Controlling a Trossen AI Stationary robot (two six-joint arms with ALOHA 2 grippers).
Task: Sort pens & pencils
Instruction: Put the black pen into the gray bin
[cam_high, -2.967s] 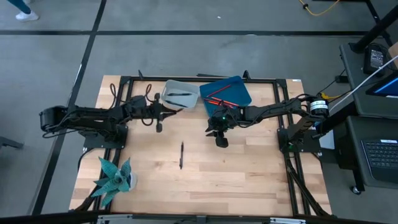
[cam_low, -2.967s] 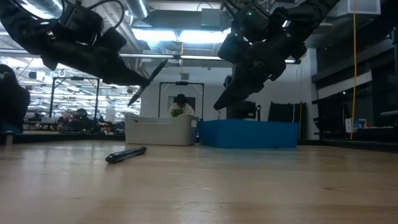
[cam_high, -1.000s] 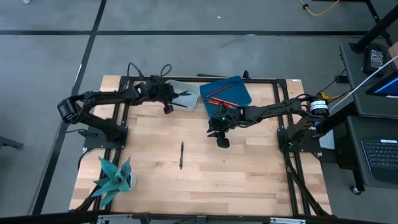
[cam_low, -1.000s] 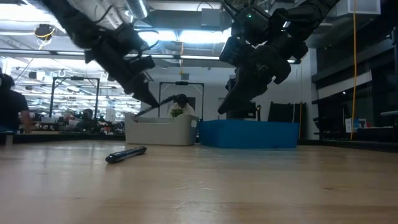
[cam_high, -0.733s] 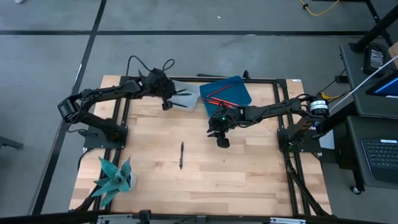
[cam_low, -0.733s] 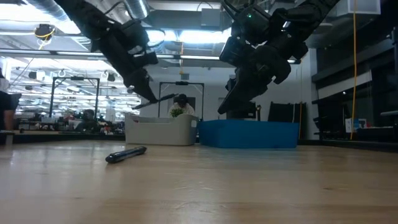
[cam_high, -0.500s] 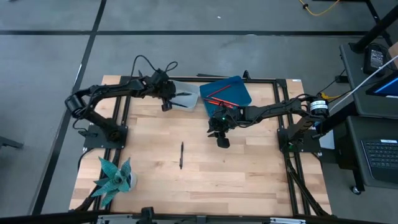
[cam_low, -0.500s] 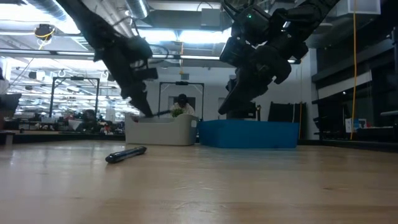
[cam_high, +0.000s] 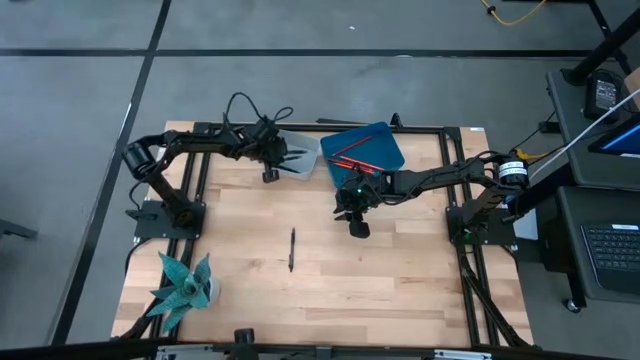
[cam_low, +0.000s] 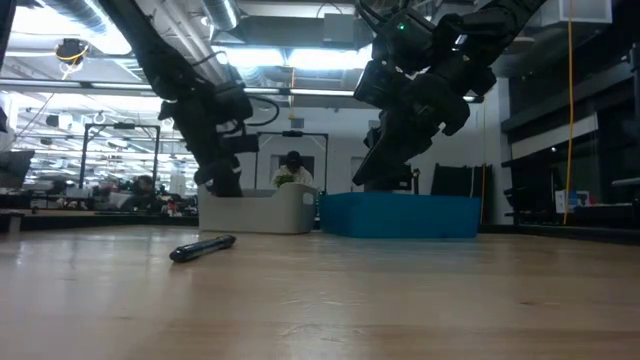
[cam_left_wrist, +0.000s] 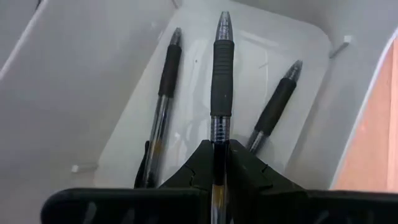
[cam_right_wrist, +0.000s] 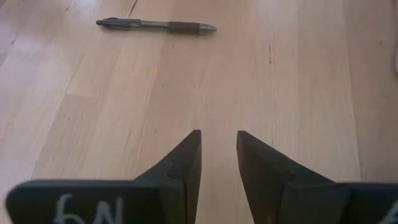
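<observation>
My left gripper (cam_high: 272, 163) reaches down into the white bin (cam_high: 296, 150) at the table's far side, shut on a black pen (cam_left_wrist: 222, 74). Two more pens (cam_left_wrist: 163, 93) (cam_left_wrist: 273, 106) lie on the bin's floor on either side of it. One black pen (cam_high: 292, 250) lies flat on the wood near the table's middle. Red pencils (cam_high: 350, 152) lie in the blue bin (cam_high: 385, 150) beside the white one. My right gripper (cam_high: 352, 215) hangs open above the bare wood, in front of the blue bin, with nothing between its fingers (cam_right_wrist: 186, 155). My left gripper pinches the pen's clear barrel (cam_left_wrist: 217, 132), just behind the black rubber grip, between its two fingers. The fingers slant down from the table's left side and lie along the pen. The pen sticks out ahead of them, tip forward, over the bin's floor; I cannot tell whether it touches.
A teal paper plant (cam_high: 185, 285) stands at the near left corner. The dark frame rails (cam_high: 200, 130) run along the table's edges. The loose pen (cam_right_wrist: 155, 25) lies ahead of my right gripper on open wood.
My left gripper has sunk from above the white bin's rim down into the bin and tipped its fingers steeply downward, keeping hold of the pen. The pen, which slanted steeply above the bin, is now below the rim.
</observation>
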